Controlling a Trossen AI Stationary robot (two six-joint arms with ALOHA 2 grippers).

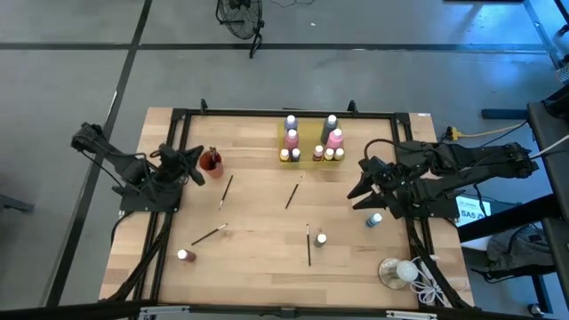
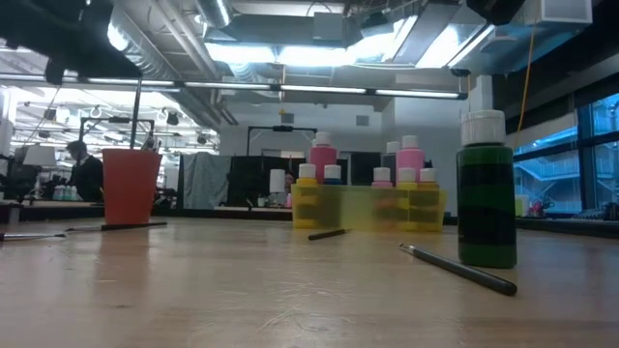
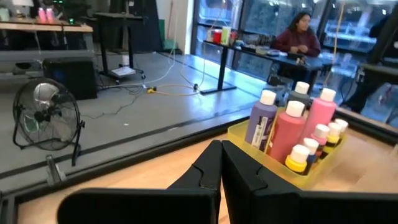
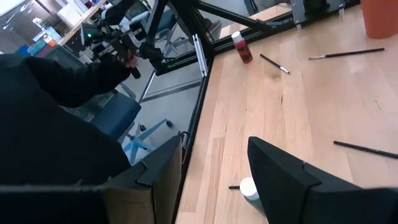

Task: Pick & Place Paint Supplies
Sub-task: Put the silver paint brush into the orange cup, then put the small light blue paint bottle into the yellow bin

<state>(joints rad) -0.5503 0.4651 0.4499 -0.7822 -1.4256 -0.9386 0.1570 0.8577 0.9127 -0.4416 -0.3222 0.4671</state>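
A yellow tray at the table's far middle holds several white-capped paint bottles. Thin paintbrushes lie flat on the wood. Another brush lies beside an upright green bottle. A small red bottle stands near the left front, and a blue-green bottle stands at the right. My left gripper is shut and holds nothing, beside a red cup. My right gripper hangs open above the table's right side, with the blue-green bottle's cap showing below it.
A clear round dish with a white ball and cord sits at the near right corner. A black frame runs around the table. Bare wood lies in the middle between the brushes. A person sits at a desk far behind the table.
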